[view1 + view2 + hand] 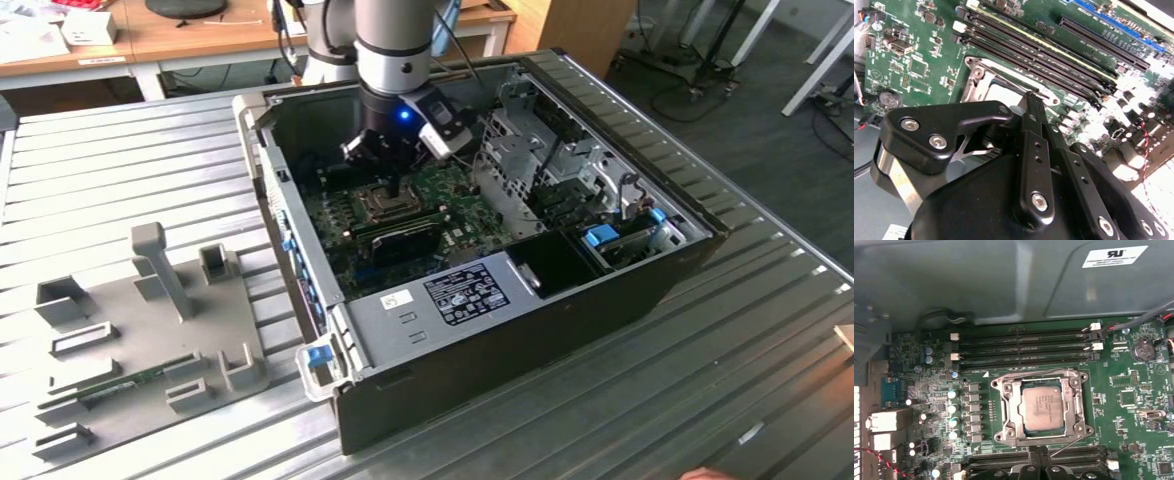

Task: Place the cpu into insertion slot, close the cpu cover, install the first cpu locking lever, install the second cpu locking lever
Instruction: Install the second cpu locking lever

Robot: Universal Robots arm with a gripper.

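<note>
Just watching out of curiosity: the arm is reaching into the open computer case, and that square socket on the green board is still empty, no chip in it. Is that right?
Not quite. The arm does reach into the open computer case, but the insertion slot is not empty: the first wrist view shows the cpu already lying in it, with the cpu cover closed around it.

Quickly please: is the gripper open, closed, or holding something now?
Gripper: closed, holding nothing visible, above the insertion slot with the cpu inside.

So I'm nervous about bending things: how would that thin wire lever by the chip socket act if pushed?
The lever is a thin bare wire, so it probably flexes springily. It stands angled off the socket, so likely unlatched and free to swing.
</note>
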